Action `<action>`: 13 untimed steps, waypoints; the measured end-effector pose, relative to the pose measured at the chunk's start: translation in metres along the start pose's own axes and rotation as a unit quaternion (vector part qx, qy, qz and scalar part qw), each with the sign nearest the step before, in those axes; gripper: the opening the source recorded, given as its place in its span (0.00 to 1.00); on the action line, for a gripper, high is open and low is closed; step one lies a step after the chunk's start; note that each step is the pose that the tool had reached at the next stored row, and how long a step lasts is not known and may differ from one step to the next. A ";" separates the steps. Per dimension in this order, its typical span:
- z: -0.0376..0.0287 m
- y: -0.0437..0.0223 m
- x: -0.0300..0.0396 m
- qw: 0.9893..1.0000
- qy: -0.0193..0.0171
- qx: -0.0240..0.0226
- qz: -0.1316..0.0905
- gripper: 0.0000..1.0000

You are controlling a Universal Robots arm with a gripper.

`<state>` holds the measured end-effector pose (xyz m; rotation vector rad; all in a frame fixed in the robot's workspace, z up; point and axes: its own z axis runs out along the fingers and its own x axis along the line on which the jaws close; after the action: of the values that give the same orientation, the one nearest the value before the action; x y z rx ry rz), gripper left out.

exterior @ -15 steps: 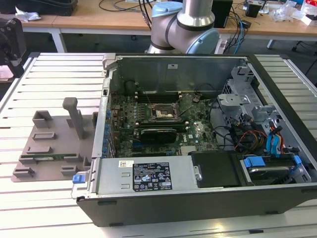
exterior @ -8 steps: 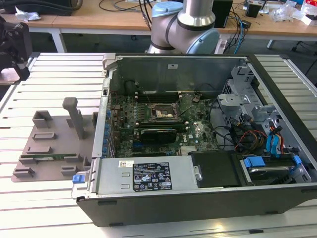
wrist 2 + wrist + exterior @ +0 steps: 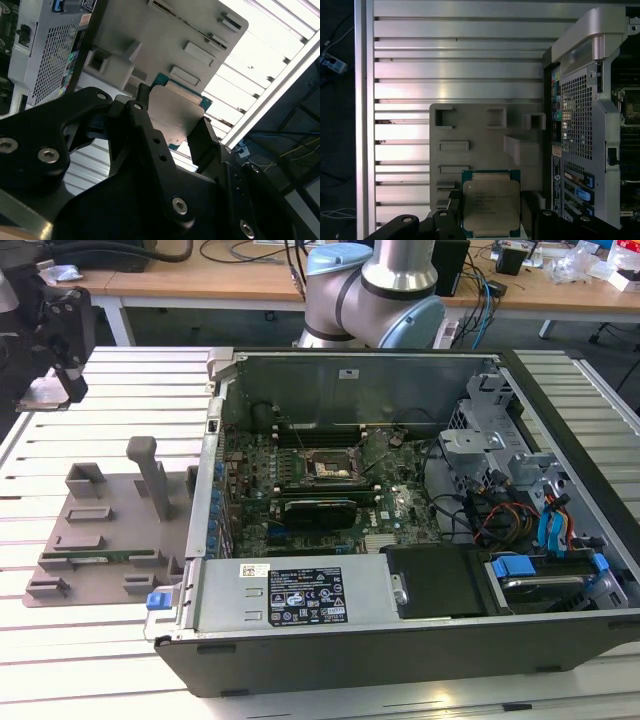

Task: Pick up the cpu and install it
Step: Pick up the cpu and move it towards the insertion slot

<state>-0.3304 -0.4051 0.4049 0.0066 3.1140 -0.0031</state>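
The cpu (image 3: 491,206) is a flat square chip with a silver-grey top and a thin rim. It sits between the two black fingers of my gripper (image 3: 492,220), which is shut on its sides. The second wrist view shows the cpu (image 3: 172,115) clamped the same way by the gripper (image 3: 175,130). In the exterior view the gripper (image 3: 60,375) hangs high at the far left, above the slatted table, with the cpu (image 3: 40,394) at its tip. The motherboard socket (image 3: 327,468) lies inside the open computer case, well to the exterior view's right of the gripper.
A grey plastic tray (image 3: 110,530) with upright posts lies on the slatted metal table (image 3: 120,390), below the gripper and beside the case wall (image 3: 205,490). The case holds a power supply (image 3: 300,595), drive cages and cables. The arm's base (image 3: 375,300) stands behind the case.
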 end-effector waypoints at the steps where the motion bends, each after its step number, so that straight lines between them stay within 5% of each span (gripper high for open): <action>1: 0.0000 0.0000 -0.0023 1.000 0.000 0.000 0.000 0.55; 13: 0.0009 0.0001 -0.0289 1.000 0.000 0.000 0.000 0.55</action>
<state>-0.3015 -0.4051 0.4048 0.0065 3.1141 -0.0033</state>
